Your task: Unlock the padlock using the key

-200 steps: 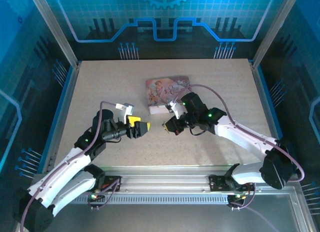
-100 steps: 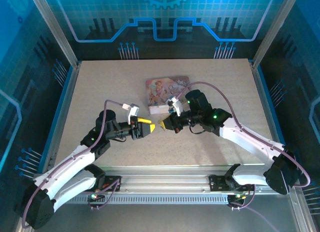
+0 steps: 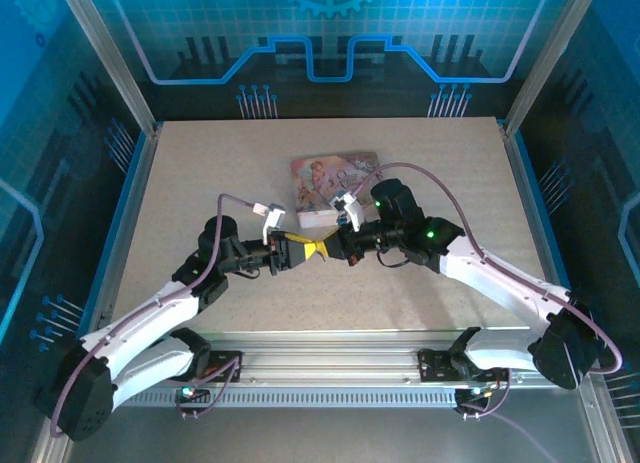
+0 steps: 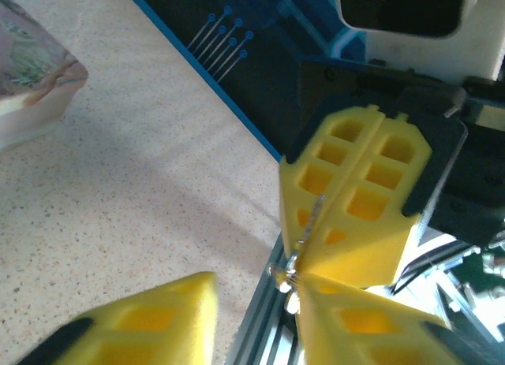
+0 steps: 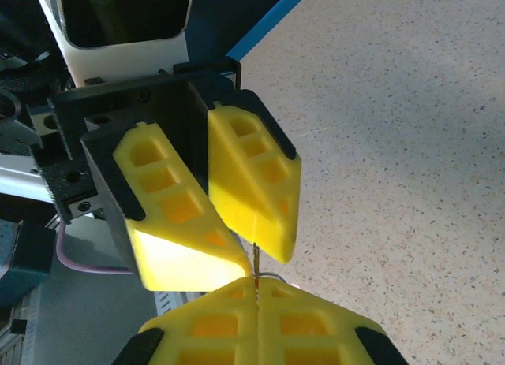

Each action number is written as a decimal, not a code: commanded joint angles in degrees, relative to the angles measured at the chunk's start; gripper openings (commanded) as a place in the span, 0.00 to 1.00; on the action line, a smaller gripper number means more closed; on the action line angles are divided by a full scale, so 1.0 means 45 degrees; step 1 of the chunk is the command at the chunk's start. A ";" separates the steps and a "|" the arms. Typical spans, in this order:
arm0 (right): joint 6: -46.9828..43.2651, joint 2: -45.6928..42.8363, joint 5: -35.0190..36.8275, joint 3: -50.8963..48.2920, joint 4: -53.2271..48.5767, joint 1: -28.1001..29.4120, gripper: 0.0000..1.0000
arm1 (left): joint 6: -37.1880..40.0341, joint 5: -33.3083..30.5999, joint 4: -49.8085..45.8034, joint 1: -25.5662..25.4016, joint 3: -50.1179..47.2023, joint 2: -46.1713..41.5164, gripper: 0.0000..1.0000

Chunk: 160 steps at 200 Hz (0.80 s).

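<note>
Above the table's middle, my right gripper (image 3: 328, 247) and left gripper (image 3: 305, 251) meet tip to tip. The right gripper (image 5: 258, 286) is shut on the key (image 5: 257, 258), a thin metal blade sticking out of the seam between its yellow pads. In the left wrist view the key (image 4: 313, 219) runs along that seam, with a small shiny ring at its end. My left gripper (image 4: 256, 290) has its jaws narrowed but still apart. The key's end lies against its right finger (image 4: 363, 325), while the left finger (image 4: 142, 318) stands off. The padlock is out of view.
A pink floral box (image 3: 335, 178) lies just behind the two grippers, its white side facing them; its corner also shows as the box (image 4: 31, 89) in the left wrist view. The speckled table (image 3: 200, 183) is walled by blue rails, with the metal base rail (image 3: 330, 348) at the near edge.
My left arm has reached right until its fingertips meet the right gripper's, and its jaws have narrowed from wide open. The right gripper shifted slightly left, staying shut on the key.
</note>
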 commanded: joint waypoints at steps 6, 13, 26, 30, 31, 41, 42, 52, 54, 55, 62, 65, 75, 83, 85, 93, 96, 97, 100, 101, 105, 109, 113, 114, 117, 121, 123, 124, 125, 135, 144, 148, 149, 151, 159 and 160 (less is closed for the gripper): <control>0.0122 -0.0238 -0.0258 -0.0009 0.0424 0.0201 0.00 | -0.0087 0.0400 0.0632 -0.0132 0.0061 0.0318 0.07; 0.0120 -0.0216 -0.0258 -0.0028 0.0449 0.0192 0.00 | -0.0108 0.0448 0.0715 -0.0150 0.0040 0.0351 0.05; 0.0103 -0.0199 -0.0215 -0.0053 0.0473 0.0207 0.00 | -0.0152 0.0500 0.0856 -0.0195 0.0001 0.0375 0.02; 0.0104 -0.0180 -0.0201 -0.0048 0.0474 0.0203 0.00 | -0.0170 0.0527 0.0910 -0.0188 -0.0009 0.0375 0.01; 0.0112 -0.0176 -0.0200 -0.0058 0.0474 0.0203 0.00 | -0.0168 0.0533 0.0921 -0.0207 -0.0009 0.0375 0.01; 0.0114 -0.0182 -0.0183 -0.0085 0.0492 0.0198 0.00 | -0.0185 0.0611 0.1090 -0.0214 -0.0048 0.0337 0.00; 0.0107 -0.0187 -0.0181 -0.0086 0.0493 0.0200 0.00 | -0.0185 0.0614 0.1099 -0.0211 -0.0058 0.0337 0.00; 0.0110 -0.0172 -0.0184 -0.0135 0.0537 0.0202 0.00 | -0.0223 0.0659 0.1266 -0.0221 -0.0123 0.0270 0.00; 0.0113 -0.0172 -0.0181 -0.0133 0.0543 0.0197 0.00 | -0.0224 0.0652 0.1295 -0.0216 -0.0140 0.0251 0.00; 0.0106 -0.0182 -0.0180 -0.0130 0.0558 0.0190 0.00 | -0.0234 0.0655 0.1309 -0.0221 -0.0143 0.0245 0.00; 0.0118 -0.0193 -0.0180 -0.0145 0.0552 0.0192 0.00 | -0.0257 0.0657 0.1373 -0.0218 -0.0184 0.0192 0.00; 0.0122 -0.0202 -0.0180 -0.0158 0.0562 0.0191 0.00 | -0.0248 0.0654 0.1398 -0.0223 -0.0199 0.0179 0.00; 0.0122 -0.0245 -0.0179 -0.0182 0.0569 0.0192 0.00 | -0.0256 0.0632 0.1428 -0.0225 -0.0270 0.0091 0.04; 0.0168 -0.0285 -0.0180 -0.0206 0.0572 0.0181 0.00 | -0.0263 0.0563 0.1422 -0.0215 -0.0319 0.0003 0.13; 0.0166 -0.0298 -0.0180 -0.0210 0.0586 0.0178 0.00 | -0.0263 0.0536 0.1407 -0.0224 -0.0321 -0.0011 0.16; 0.0184 -0.0332 -0.0254 -0.0227 0.0594 0.0153 0.00 | -0.0263 0.0497 0.1337 -0.0220 -0.0365 -0.0111 0.23; 0.0206 -0.0329 -0.0287 -0.0236 0.0591 0.0145 0.00 | -0.0256 0.0466 0.1281 -0.0219 -0.0388 -0.0144 0.25; 0.0222 -0.0329 -0.0311 -0.0240 0.0591 0.0125 0.00 | -0.0250 0.0444 0.1263 -0.0213 -0.0384 -0.0158 0.26; 0.0233 -0.0319 -0.0389 -0.0240 0.0608 0.0124 0.00 | -0.0247 0.0384 0.1238 -0.0225 -0.0408 -0.0202 0.28; 0.0235 -0.0324 -0.0411 -0.0242 0.0609 0.0105 0.00 | -0.0245 0.0374 0.1222 -0.0216 -0.0413 -0.0226 0.29; 0.0277 -0.0311 -0.0510 -0.0255 0.0625 0.0079 0.00 | -0.0255 0.0314 0.1198 -0.0208 -0.0446 -0.0290 0.32; 0.0309 -0.0321 -0.0608 -0.0256 0.0658 0.0060 0.00 | -0.0259 0.0280 0.1216 -0.0196 -0.0484 -0.0352 0.35; 0.0348 -0.0311 -0.0713 -0.0265 0.0678 0.0017 0.00 | -0.0263 0.0250 0.1247 -0.0198 -0.0537 -0.0420 0.37; 0.0361 -0.0300 -0.0749 -0.0264 0.0693 0.0022 0.00 | -0.0263 0.0258 0.1276 -0.0203 -0.0547 -0.0442 0.38; 0.0387 -0.0296 -0.0822 -0.0283 0.0731 0.0009 0.00 | -0.0273 0.0248 0.1310 -0.0202 -0.0582 -0.0508 0.39; 0.0408 -0.0290 -0.0911 -0.0292 0.0761 -0.0022 0.00 | -0.0282 0.0265 0.1386 -0.0206 -0.0627 -0.0582 0.41; 0.0421 -0.0290 -0.0963 -0.0304 0.0770 -0.0029 0.00 | -0.0278 0.0266 0.1408 -0.0192 -0.0628 -0.0611 0.42; 0.0427 -0.0299 -0.0991 -0.0313 0.0778 -0.0050 0.00 | -0.0280 0.0276 0.1424 -0.0200 -0.0641 -0.0626 0.42; 0.0439 -0.0294 -0.1015 -0.0307 0.0782 -0.0051 0.00 | -0.0282 0.0281 0.1432 -0.0203 -0.0657 -0.0643 0.42; 0.0471 -0.0276 -0.1278 -0.0302 0.0839 -0.0098 0.00 | -0.0288 0.0379 0.1542 -0.0188 -0.0715 -0.0790 0.46; 0.0510 -0.0251 -0.1452 -0.0299 0.0864 -0.0125 0.00 | -0.0324 0.0470 0.1606 -0.0187 -0.0743 -0.0902 0.48; 0.0525 -0.0251 -0.1502 -0.0283 0.0879 -0.0142 0.00 | -0.0340 0.0508 0.1646 -0.0188 -0.0739 -0.0945 0.49; 0.0539 -0.0251 -0.1524 -0.0293 0.0872 -0.0145 0.00 | -0.0351 0.0514 0.1651 -0.0178 -0.0745 -0.0949 0.49; 0.0532 -0.0236 -0.1541 -0.0286 0.0878 -0.0148 0.00 | -0.0358 0.0528 0.1669 -0.0185 -0.0750 -0.0957 0.49; 0.0594 -0.0231 -0.1650 -0.0285 0.0932 -0.0149 0.00 | -0.0436 0.0623 0.1786 -0.0183 -0.0740 -0.0999 0.49; 0.0594 -0.0231 -0.1657 -0.0283 0.0937 -0.0159 0.00 | -0.0447 0.0630 0.1818 -0.0185 -0.0756 -0.1005 0.49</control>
